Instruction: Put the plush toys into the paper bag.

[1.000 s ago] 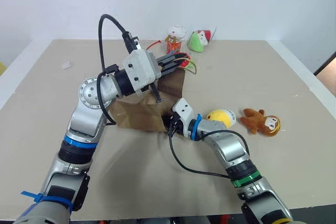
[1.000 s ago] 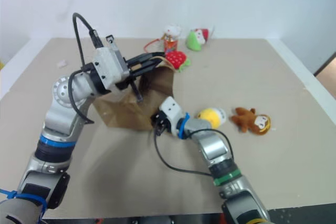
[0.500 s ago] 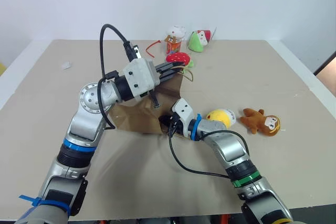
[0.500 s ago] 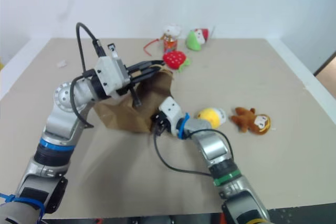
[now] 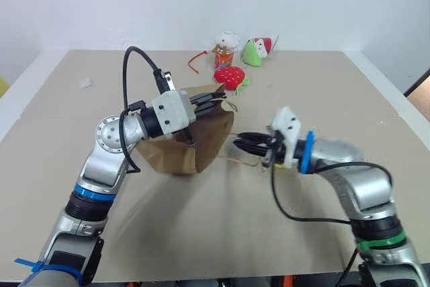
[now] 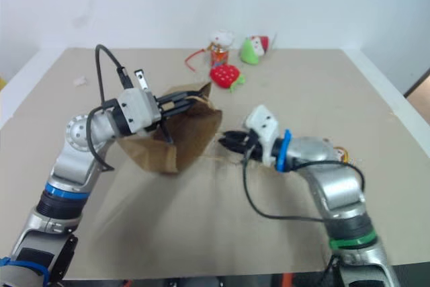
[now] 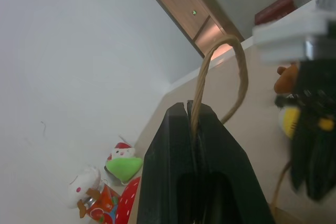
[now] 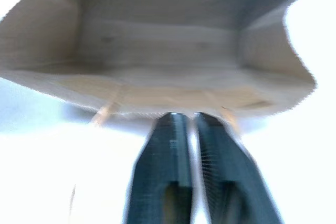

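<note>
The brown paper bag [image 5: 201,142] lies on its side on the table, and its open mouth [image 8: 157,51] faces my right gripper. My left gripper [image 5: 218,95] is shut on the bag's upper cord handle [image 7: 231,40] and holds that edge up. A little to the right of the mouth hovers my right gripper [image 5: 243,142], pointing at it, fingers slightly apart with nothing between them. The left wrist view shows the yellow chick [image 7: 287,121] and the brown plush toy [image 7: 286,80] beyond the right gripper. From the head my right arm covers most of them.
A red strawberry plush [image 5: 230,76], a green plush [image 5: 253,52] and a white figure [image 5: 226,44] stand at the back of the table [image 5: 322,85]. A red cord [image 5: 196,57] lies beside them, and a small white scrap [image 5: 85,83] lies at the far left.
My right gripper has left the bag's mouth, moved right and upward, and parted its fingers. The arm now covers the two toys. My left gripper has sunk slightly with the handle.
</note>
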`<state>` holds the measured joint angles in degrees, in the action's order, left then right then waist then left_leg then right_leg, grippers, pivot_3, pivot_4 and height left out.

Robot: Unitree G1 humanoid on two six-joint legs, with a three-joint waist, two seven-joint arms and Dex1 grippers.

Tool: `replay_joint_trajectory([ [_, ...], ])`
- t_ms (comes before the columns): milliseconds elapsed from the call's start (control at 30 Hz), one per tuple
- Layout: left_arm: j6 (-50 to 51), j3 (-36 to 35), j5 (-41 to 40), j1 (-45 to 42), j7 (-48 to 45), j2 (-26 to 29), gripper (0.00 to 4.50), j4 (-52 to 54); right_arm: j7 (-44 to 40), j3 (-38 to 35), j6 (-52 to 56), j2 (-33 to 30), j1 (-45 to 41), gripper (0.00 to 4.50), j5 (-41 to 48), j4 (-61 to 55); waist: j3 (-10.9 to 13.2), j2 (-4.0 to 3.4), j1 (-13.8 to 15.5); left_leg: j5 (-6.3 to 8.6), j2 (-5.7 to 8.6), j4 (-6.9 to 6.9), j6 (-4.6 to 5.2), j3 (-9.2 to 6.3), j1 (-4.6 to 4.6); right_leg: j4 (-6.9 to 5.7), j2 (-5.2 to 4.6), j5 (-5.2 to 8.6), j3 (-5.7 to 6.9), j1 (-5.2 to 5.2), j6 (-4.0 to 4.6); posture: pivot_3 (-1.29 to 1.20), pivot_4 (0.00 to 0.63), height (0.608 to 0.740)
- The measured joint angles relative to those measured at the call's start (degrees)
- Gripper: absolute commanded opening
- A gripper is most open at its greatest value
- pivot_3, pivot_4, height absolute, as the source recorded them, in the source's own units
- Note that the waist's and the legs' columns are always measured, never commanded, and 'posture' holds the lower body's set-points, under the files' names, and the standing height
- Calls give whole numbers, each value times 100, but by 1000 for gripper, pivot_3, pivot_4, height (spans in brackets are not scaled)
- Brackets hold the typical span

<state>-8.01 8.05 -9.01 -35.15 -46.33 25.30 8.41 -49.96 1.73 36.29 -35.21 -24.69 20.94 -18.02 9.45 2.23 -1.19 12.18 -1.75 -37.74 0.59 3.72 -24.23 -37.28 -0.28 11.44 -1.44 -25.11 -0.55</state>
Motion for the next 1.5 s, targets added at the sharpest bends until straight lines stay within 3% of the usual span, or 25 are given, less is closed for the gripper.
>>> replay_joint_trajectory([
  [167,-71,25,-3,10,-61,-4,0,-55,-362,-1022,322,-589,-167,3691,630,455,1,1,2,0,2,1,0,1,0,1,-1,0,-2,0,0,0,150,740],
  [200,-76,31,-4,19,-84,-3,0,-56,-381,-1308,324,-778,-251,4306,661,746,1,1,2,0,1,1,0,2,1,1,0,0,-2,1,0,0,150,740],
  [267,-93,65,-4,40,-131,-2,0,-57,-680,-1339,-73,-1302,-94,4420,445,1231,1,1,1,1,2,3,1,2,2,2,0,2,-2,1,2,0,150,740],
  [333,-93,65,-4,59,-141,3,0,-62,-851,-1302,-263,-1434,49,4420,302,1412,1,1,2,1,0,7,2,0,2,5,3,3,-1,2,3,0,150,740],
  [567,311,-36,-283,60,20,-154,0,-46,-1235,-497,-817,-1257,418,4420,-60,1930,1,-2,-9,-3,0,7,5,4,10,2,8,-4,-10,3,-4,0,150,740],
  [600,353,-69,-299,60,42,-155,0,-45,-1230,-452,-894,-1245,419,4039,-115,2003,1,-2,-7,-3,1,7,6,7,9,3,5,-4,-11,3,-5,0,150,740],
  [667,379,-115,-341,60,71,-155,0,-42,-1226,-420,-966,-1226,419,3860,-177,2084,1,-2,-6,-3,3,7,5,9,9,3,3,-4,-13,3,-5,0,150,740],
  [733,510,-138,-405,33,95,-170,0,-28,-1194,-377,-1191,-1182,413,2810,-308,2224,1,-1,-5,-3,3,7,5,6,9,5,3,-3,-11,5,-6,0,150,740],
  [967,635,-141,-462,-2,98,-189,0,84,-1165,-270,-1716,-1132,417,358,-507,2389,1,-1,-4,-3,0,7,5,5,12,5,7,-4,-11,6,-5,0,150,740],
  [1267,650,-124,-385,-4,100,-210,0,100,-802,-914,-402,-1129,-811,358,485,1591,6,-10,-3,-3,-2,8,4,3,9,4,8,-5,-11,3,0,0,150,740],
  [1500,478,-115,-186,-38,333,-413,0,86,-289,-464,750,-322,-1017,358,1219,491,6,-10,-3,-4,1,8,5,5,5,4,1,-7,-12,2,-4,0,150,740],
])
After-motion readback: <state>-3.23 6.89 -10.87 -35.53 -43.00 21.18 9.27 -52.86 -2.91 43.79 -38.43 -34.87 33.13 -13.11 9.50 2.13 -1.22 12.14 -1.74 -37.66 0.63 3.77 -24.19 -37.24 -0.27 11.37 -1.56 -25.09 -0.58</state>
